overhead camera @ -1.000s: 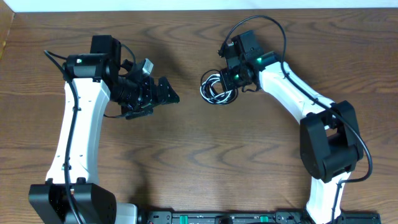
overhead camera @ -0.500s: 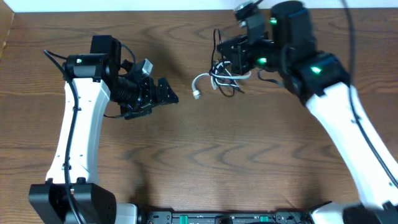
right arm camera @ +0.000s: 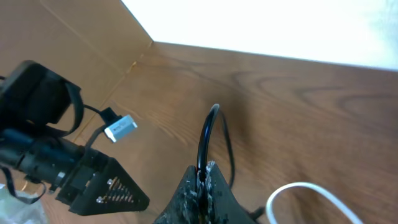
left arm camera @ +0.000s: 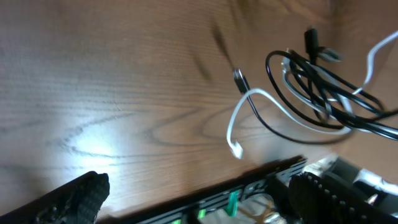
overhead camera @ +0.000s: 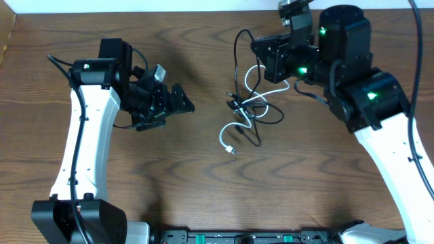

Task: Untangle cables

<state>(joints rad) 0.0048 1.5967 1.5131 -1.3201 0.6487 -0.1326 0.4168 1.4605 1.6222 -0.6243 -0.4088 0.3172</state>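
Nearest, the white plug [overhead camera: 231,150] trails low over the table [overhead camera: 203,203]. Left gripper [overhead camera: 180,100] sits beside, fingers spread. Mid-table, the cables [overhead camera: 245,108] dangle, loosely knotted. At the back, right gripper [right arm camera: 200,179] is clamped on a black cable [right arm camera: 207,134]. Best raise it slowly and let the left pin that white tail.

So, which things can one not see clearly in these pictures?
- Thin black cables: number unclear, they overlap in a blurred tangle, left wrist view.
- Thin white cable: one end cut off by that view's right edge.
- Right gripper: mostly cut off by right wrist view's bottom edge.
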